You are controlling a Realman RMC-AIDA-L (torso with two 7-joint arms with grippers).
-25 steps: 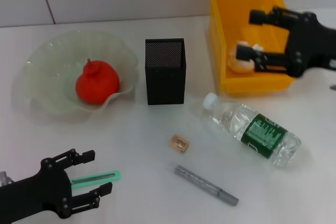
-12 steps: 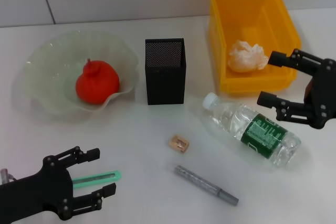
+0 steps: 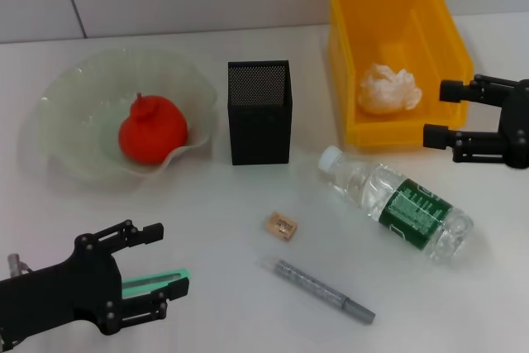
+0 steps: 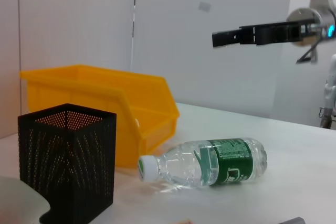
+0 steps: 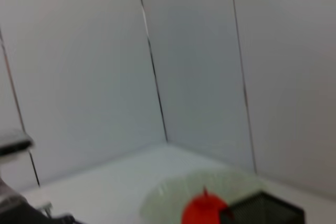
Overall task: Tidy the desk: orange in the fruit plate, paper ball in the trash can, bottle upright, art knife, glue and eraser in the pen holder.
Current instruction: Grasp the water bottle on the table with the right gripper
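Note:
The orange [image 3: 153,130] lies in the fruit plate [image 3: 58,88] at the left. The paper ball [image 3: 388,88] rests inside the yellow trash can [image 3: 397,6]. The bottle [image 3: 397,204] lies on its side, cap toward the pen holder [image 3: 259,112]. The tan eraser [image 3: 281,226] lies in front of the holder. A grey pen-shaped tool [image 3: 324,291] and a green stick [image 3: 157,280] lie on the desk; I cannot tell which is the art knife or the glue. My left gripper [image 3: 165,260] is open over the green stick. My right gripper [image 3: 440,111] is open beside the can's right wall.
The left wrist view shows the pen holder [image 4: 68,166], trash can [image 4: 105,98], lying bottle [image 4: 207,162] and the right gripper [image 4: 252,35] high above. The right wrist view shows the orange [image 5: 202,211] and plate [image 5: 173,198] far off. A white wall backs the desk.
My right gripper has come out of the trash can, leaving the paper ball inside, and now stands to the can's right. My left gripper has crept rightward over the green stick.

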